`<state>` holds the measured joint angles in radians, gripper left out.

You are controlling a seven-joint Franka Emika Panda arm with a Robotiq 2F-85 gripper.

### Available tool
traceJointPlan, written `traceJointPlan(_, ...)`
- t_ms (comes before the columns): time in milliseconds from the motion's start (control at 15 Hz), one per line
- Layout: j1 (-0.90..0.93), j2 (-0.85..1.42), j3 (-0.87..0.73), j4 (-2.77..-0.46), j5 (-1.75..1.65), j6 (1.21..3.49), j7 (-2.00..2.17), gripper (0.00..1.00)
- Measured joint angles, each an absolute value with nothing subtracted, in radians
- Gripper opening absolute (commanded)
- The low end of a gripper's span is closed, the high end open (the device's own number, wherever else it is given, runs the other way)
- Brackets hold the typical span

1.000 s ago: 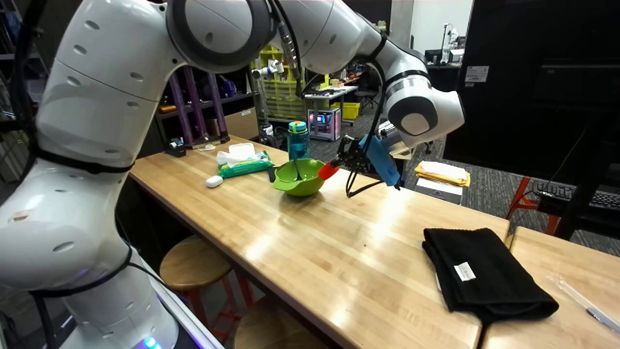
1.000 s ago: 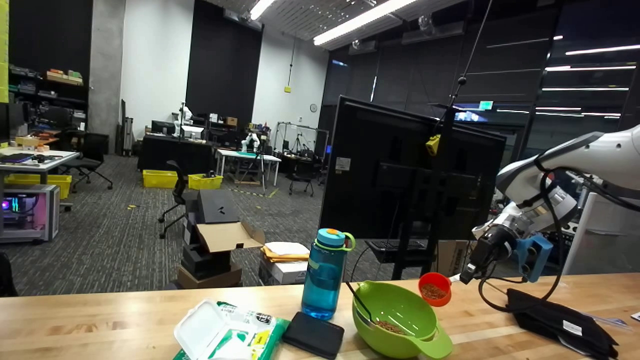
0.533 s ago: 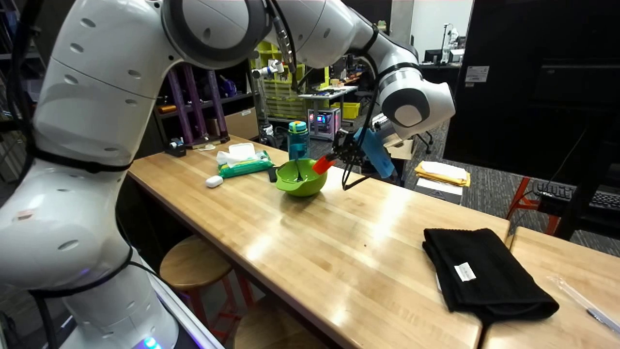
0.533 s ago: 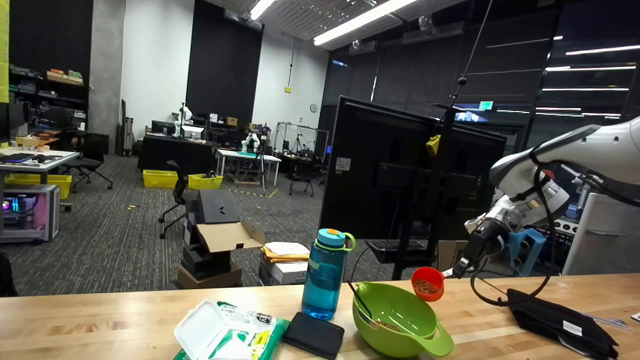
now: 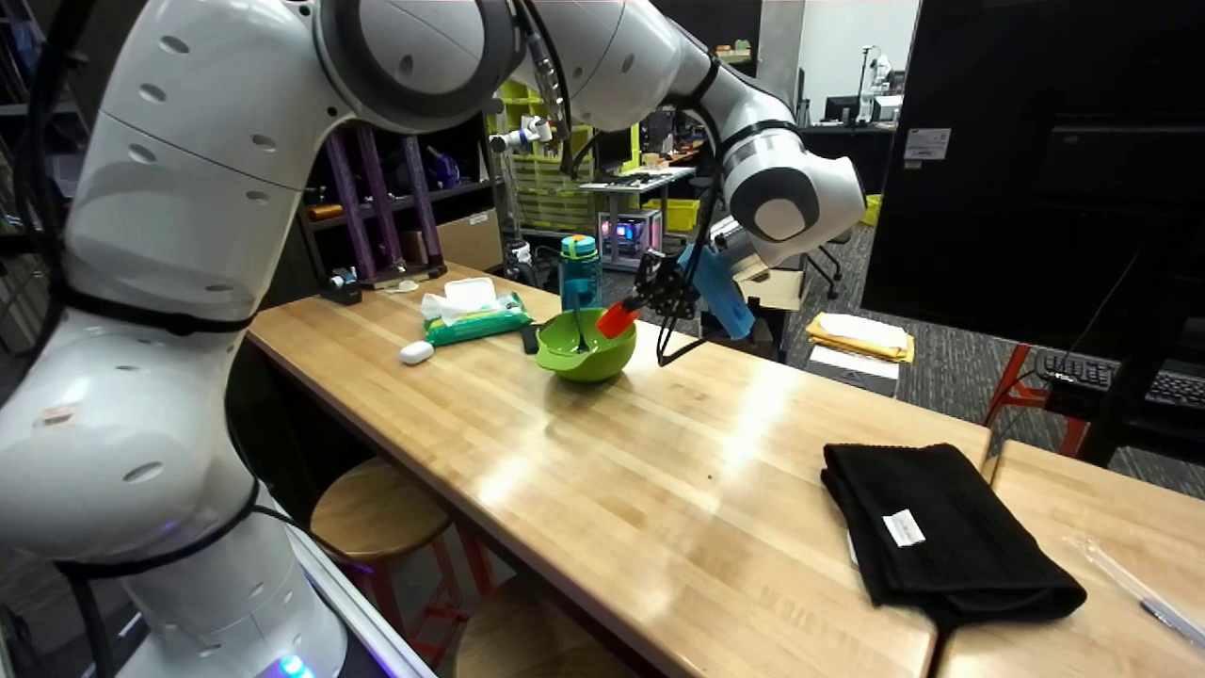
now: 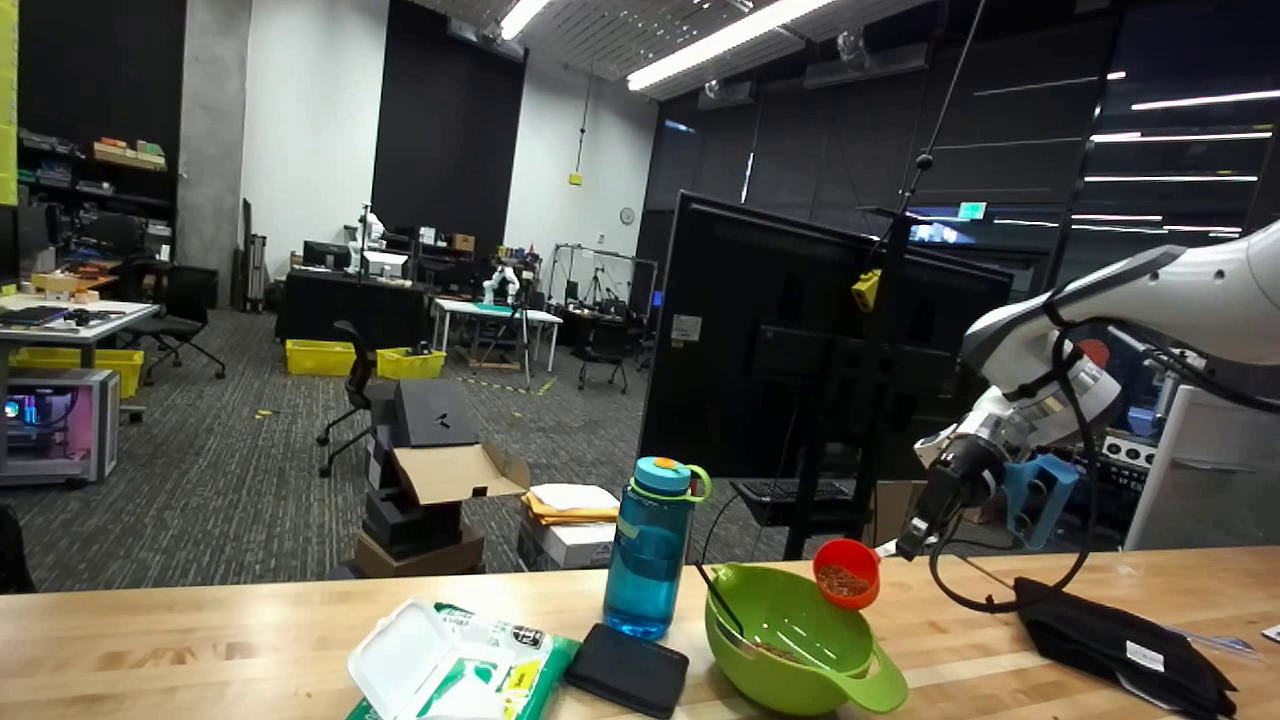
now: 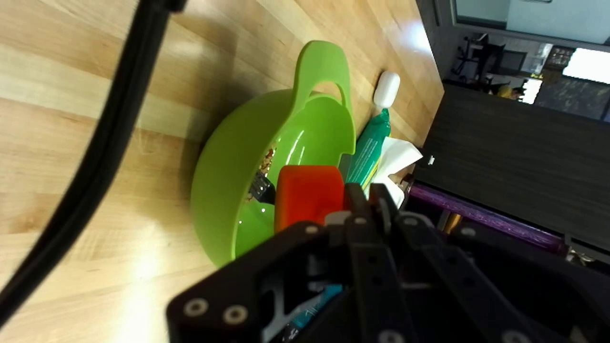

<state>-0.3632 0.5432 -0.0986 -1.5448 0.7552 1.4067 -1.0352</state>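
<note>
My gripper (image 5: 637, 298) is shut on the pale handle of a red scoop cup (image 5: 617, 320); it also shows in an exterior view (image 6: 905, 548) and in the wrist view (image 7: 366, 193). The red cup holds small brown pieces (image 6: 842, 580) and is tilted, its mouth facing that exterior camera. It hangs above the near rim of a green bowl (image 6: 790, 690), which also shows in the wrist view (image 7: 219, 181). A dark fork (image 7: 262, 188) leans in the bowl, with brown pieces (image 6: 775, 652) at the bottom. The cup hides part of the bowl in the wrist view.
A blue bottle (image 6: 648, 560) stands beside the bowl. A black wallet (image 6: 627, 668), a green wipes pack (image 5: 475, 325) and a small white case (image 5: 416, 352) lie nearby. A folded black cloth (image 5: 941, 537) lies at the table's other end. A cable loop (image 6: 940, 590) hangs from the arm.
The gripper and red cup have moved left in both exterior views, from beside the bowl to over its rim. The cup still holds brown pieces. The bowl has barely shifted.
</note>
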Motion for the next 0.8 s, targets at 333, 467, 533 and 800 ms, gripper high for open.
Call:
traceJointPlan(333, -0.335, 0.525, -0.096, -1.549, 0.692, 1.406, -1.035, 0.02)
traceJointPlan(467, -0.322, 0.513, -0.092, -1.555, 0.667, 1.406, -1.035, 0.02)
traceJointPlan(533, -0.316, 0.507, -0.088, -1.559, 0.654, 1.407, -1.035, 0.02)
traceJointPlan(800, -0.288, 0.493, -0.072, -1.565, 0.616, 1.409, -1.034, 0.02)
